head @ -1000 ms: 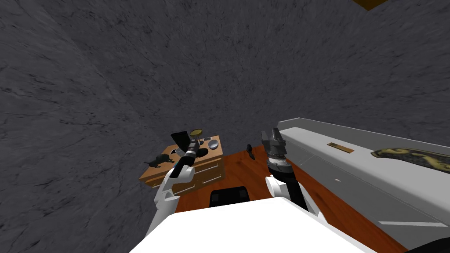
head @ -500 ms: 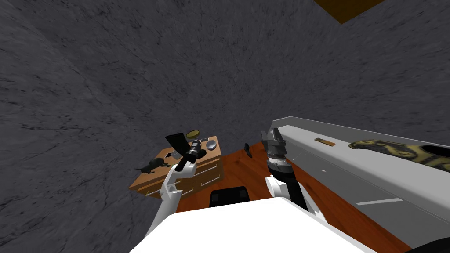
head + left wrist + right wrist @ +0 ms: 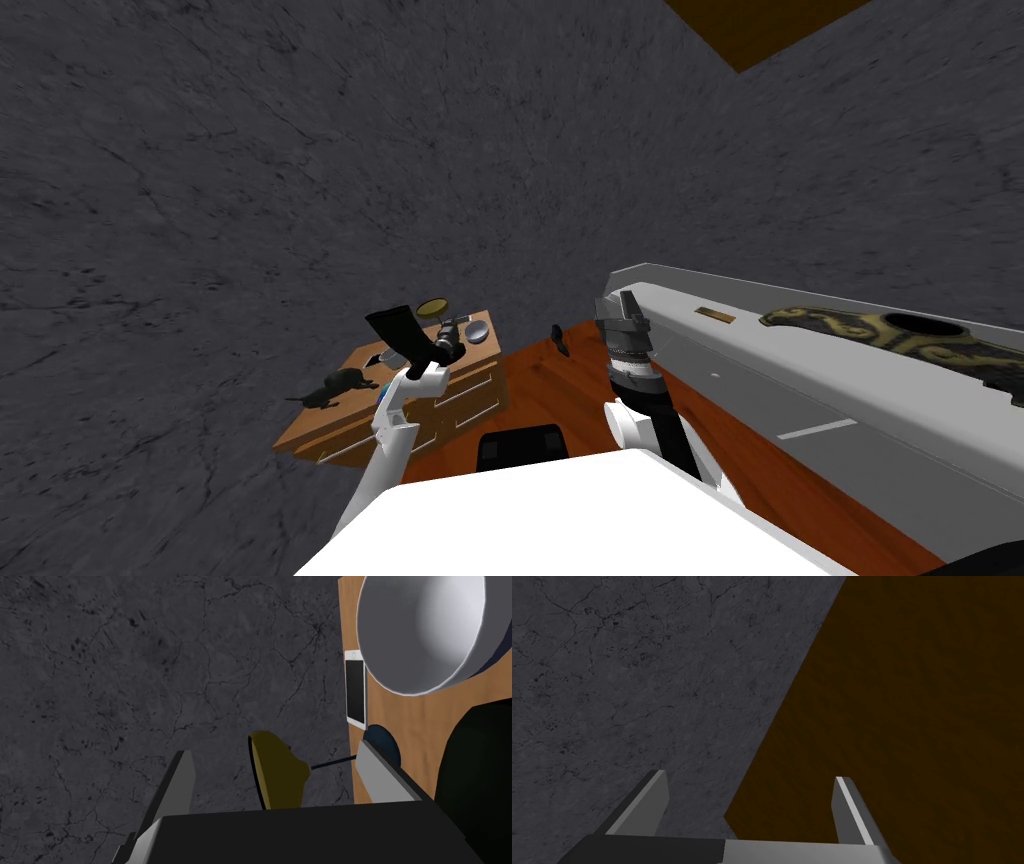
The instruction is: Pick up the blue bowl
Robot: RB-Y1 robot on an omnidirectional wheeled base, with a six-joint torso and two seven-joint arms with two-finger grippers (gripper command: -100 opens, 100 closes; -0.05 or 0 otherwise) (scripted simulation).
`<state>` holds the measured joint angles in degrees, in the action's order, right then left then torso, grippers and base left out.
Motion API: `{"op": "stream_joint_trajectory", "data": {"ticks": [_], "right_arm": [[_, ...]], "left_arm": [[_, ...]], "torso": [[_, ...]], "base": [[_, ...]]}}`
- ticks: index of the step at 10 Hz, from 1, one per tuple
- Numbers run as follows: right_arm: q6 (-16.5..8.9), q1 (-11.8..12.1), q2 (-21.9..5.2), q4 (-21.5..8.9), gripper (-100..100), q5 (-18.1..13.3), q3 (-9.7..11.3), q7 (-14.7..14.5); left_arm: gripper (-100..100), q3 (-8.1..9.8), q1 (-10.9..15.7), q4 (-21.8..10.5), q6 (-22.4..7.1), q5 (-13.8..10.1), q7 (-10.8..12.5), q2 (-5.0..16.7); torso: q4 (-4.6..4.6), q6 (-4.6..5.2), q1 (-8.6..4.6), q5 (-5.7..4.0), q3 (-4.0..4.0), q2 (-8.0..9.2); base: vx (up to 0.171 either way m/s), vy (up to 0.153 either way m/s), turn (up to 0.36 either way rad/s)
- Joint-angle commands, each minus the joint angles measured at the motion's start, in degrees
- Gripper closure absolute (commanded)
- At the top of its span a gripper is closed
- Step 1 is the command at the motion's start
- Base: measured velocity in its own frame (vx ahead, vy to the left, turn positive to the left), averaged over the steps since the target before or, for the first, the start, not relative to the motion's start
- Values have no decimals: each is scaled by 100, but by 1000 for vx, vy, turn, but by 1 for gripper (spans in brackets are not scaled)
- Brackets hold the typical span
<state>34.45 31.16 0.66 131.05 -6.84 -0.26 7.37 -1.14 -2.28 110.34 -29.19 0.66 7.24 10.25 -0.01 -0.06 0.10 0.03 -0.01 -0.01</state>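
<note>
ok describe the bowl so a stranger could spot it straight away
Find the wooden dresser against the dark grey wall. On its top, next to a flat white phone, sits the bowl. It is deep and round, blue outside and pale grey-white inside.

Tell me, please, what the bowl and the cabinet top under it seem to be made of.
The bowl: pale grey inside, smooth with a soft sheen and graded shading; glazed ceramic or metal, I cannot tell which. The cabinet top: probably wood, judging by its flat, matt orange-brown surface.
</note>
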Motion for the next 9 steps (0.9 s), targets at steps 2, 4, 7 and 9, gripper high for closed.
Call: {"op": "stream_joint_trajectory", "data": {"ticks": [2, 4, 7, 9], "right_arm": [[0, 0, 0, 0, 0, 0, 0, 0], [0, 0, 0, 0, 0, 0, 0, 0], [0, 0, 0, 0, 0, 0, 0, 0], [0, 0, 0, 0, 0, 0, 0, 0]], "left_arm": [[-100, 6, 226, -199, -397, 30, 139, 46], [-100, 2, 400, -371, -718, 69, 254, 72], [-100, -2, 572, -545, -1251, 108, 369, 102], [-100, -6, 744, -721, -1509, 147, 482, 134]], "torso": [[0, -1, -4, -1, 0, 0], [0, 0, -2, -1, -1, -1], [0, 2, -2, -1, 0, 1], [0, -2, -4, -1, 0, -1]], "base": [[-6, 16, -81], [-9, 26, -130], [-12, 26, -129], [-6, 16, -97]]}}
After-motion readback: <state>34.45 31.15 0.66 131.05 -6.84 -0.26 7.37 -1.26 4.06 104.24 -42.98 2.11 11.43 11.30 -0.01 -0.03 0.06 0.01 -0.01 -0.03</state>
